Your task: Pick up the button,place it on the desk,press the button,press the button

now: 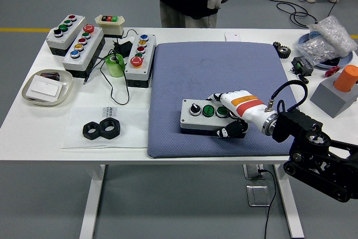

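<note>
Your right hand [232,117] is wrapped around the right end of the button box [206,115], which rests on the blue mat [168,82] near its near edge. Risk: opening the fingers [222,133] unevenly could drag or tip the box toward that edge. A press made at an angle might slide it over the cloth.

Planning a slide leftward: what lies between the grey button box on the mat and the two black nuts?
Head view: only bare blue mat and white paper between grey button box and black nuts.
</note>
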You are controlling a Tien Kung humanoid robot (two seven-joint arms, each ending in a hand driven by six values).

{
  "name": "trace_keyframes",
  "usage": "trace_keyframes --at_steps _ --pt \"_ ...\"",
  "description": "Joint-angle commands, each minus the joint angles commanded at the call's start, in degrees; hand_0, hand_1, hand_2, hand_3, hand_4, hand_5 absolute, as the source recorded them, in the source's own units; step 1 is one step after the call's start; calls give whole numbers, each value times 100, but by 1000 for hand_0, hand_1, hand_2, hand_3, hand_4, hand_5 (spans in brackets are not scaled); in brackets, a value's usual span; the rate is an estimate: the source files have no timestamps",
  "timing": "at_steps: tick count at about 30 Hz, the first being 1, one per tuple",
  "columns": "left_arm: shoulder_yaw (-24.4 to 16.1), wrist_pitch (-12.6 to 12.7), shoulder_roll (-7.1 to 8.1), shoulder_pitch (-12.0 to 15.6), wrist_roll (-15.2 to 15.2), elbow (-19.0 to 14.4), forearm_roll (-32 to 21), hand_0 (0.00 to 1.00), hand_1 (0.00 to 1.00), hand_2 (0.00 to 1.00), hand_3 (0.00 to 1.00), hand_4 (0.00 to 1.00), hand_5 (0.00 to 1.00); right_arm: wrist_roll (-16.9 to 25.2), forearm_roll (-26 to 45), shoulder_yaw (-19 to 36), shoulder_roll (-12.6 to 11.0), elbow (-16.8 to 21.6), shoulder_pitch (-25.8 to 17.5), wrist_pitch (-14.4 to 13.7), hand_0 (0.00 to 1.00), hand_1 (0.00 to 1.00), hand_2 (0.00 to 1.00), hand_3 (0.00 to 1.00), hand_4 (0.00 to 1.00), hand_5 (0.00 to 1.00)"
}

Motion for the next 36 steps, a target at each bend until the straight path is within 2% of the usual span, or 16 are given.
trace_keyframes --at_steps 1,2,7,8,13,14,19,20,24,26,31,32,34,36 --pt "-5 -1 1 2 3 0 7 738 774 844 763 527 998 13 -40 21 -6 6 0 9 611 596 731 998 818 89" --pt "-9 -2 2 4 5 0 12 738 774 845 763 527 998 25 -70 38 -10 9 0 17 715 677 901 998 876 68" --pt "12 1 5 6 -6 0 -21 738 774 845 763 527 998 64 -201 110 -40 41 -6 131 715 677 901 998 876 68" --pt "19 3 6 6 -10 1 -33 738 774 845 763 527 998 71 -216 118 -50 54 -5 150 780 732 994 998 916 74" --pt "40 6 6 -3 -24 2 -71 738 774 845 763 527 998 110 -237 154 -65 48 12 203 780 732 994 998 916 74" --pt "41 7 5 -3 -25 2 -74 738 774 846 762 527 998 114 -237 164 -65 46 11 198 890 827 998 998 937 86" --pt "65 10 9 -18 -37 2 -113 738 774 846 762 527 998 126 -259 259 -89 75 7 194 890 827 998 998 937 86" --pt "67 11 8 -22 -37 3 -117 738 775 846 762 527 998 107 -264 276 -98 87 14 240 921 853 998 998 955 91" --pt "72 11 9 -33 -39 4 -125 738 775 846 762 527 998 67 -311 335 -152 200 -12 357 921 853 998 998 955 91" --pt "84 13 11 -36 -48 5 -148 738 774 844 763 526 998 47 -323 428 -220 352 -68 417 934 863 998 998 955 90" --pt "105 15 16 -41 -67 10 -192 738 774 844 763 526 998 -18 -244 904 -513 1017 -270 504 934 863 998 998 955 90" --pt "103 13 17 -39 -67 11 -190 738 774 844 763 527 998 -58 -235 1016 -586 1171 -317 457 931 837 998 998 944 154" --pt "100 11 18 -37 -67 12 -186 738 774 844 763 527 998 -138 -223 1187 -690 1409 -383 376 931 837 998 998 944 154" --pt "107 10 21 -34 -70 12 -193 738 774 844 763 527 998 -237 -141 1320 -849 1615 -481 21 931 837 998 998 944 154"
